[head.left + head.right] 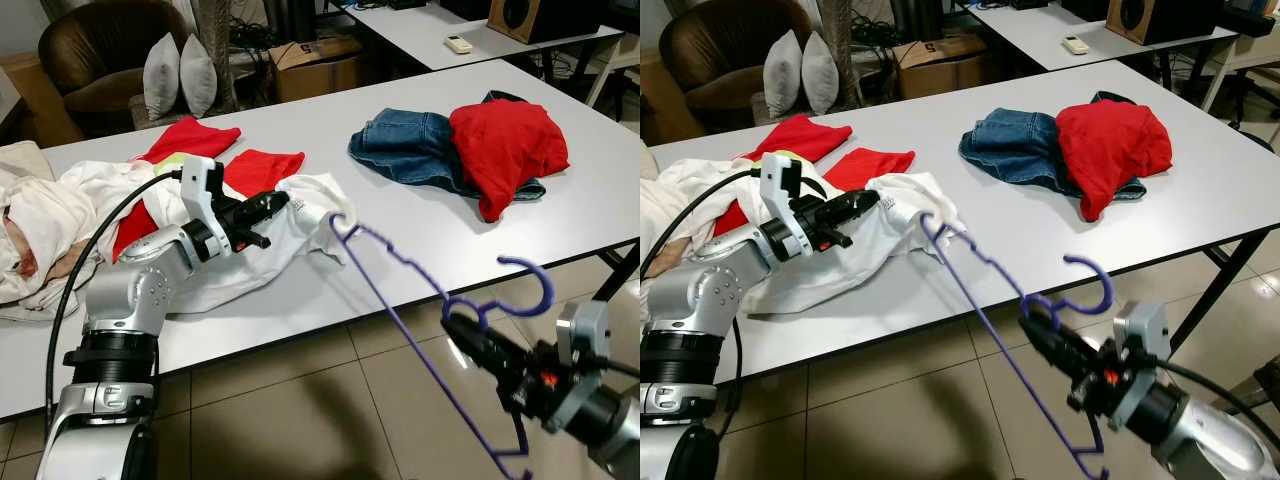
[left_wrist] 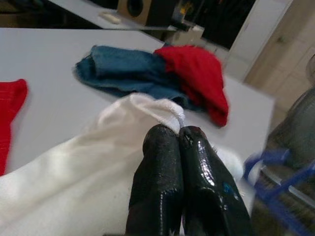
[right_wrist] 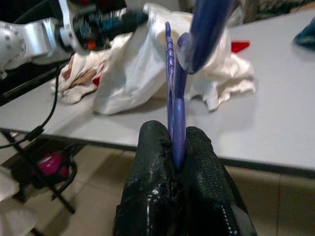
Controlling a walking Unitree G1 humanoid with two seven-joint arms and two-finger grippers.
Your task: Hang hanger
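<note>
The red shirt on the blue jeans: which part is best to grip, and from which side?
Probably grip the red shirt at the fold hanging off the jeans onto the table on the robot's side. Come from above on that near side: there the cloth lies alone on the table, so the jeans would likely stay behind.

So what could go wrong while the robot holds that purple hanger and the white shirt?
The right gripper pinches the purple hanger near its hook, so the long frame might twist or slip as its far tip pokes at the white shirt. The left gripper holds just a bit of the shirt, which could pull free. The shirt lies near the table edge and might get dragged off.
</note>
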